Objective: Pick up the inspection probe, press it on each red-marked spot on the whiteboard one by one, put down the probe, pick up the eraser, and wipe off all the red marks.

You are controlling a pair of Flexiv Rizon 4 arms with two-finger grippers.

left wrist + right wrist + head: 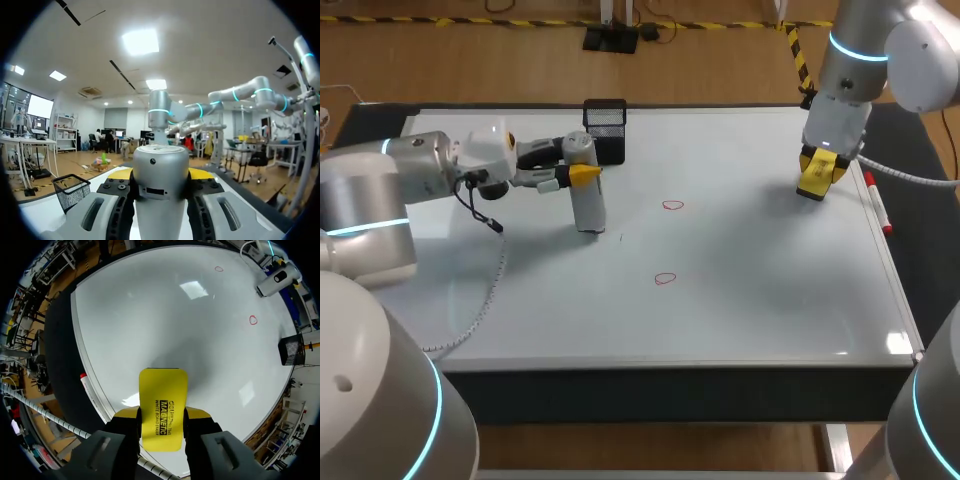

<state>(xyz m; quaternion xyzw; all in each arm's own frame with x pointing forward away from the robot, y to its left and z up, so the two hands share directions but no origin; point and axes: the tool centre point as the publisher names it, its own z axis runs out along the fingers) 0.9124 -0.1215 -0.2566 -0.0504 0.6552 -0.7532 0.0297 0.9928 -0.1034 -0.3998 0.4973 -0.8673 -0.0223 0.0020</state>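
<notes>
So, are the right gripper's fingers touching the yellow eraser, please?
Touching: the right wrist view shows both yellow-tipped fingers of the right gripper pressed against the eraser from two sides.

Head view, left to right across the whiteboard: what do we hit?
Probe in the left tool → upper red mark → eraser in the right tool → red marker.

We've got a smooth, glossy whiteboard (760, 250) throwing back bright glare. The probe (161, 170) looks like satin silver metal, the eraser (163, 407) is smooth yellow plastic, and the basket (606, 118) is black wire mesh, pretty matt.
</notes>
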